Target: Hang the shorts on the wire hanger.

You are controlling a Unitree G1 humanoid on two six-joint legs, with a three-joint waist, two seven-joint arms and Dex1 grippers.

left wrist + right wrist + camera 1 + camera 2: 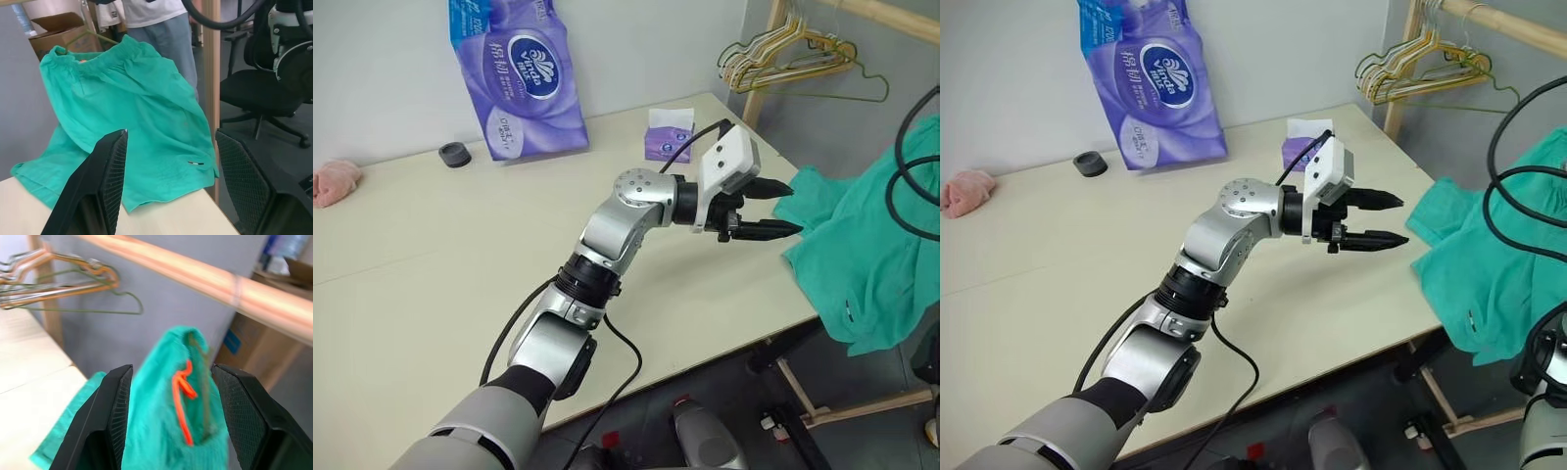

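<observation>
Shorts are draped half off the table's right edge, waistband lifted up with the wire hanger poking through it between my right gripper's spread fingers, while my left gripper sits open, pointing at the fabric.

- I read this as a lab or office test space: plain table, black office chair, cardboard box, wooden clothes rail.

head views downward, wrist views near shorts
</observation>
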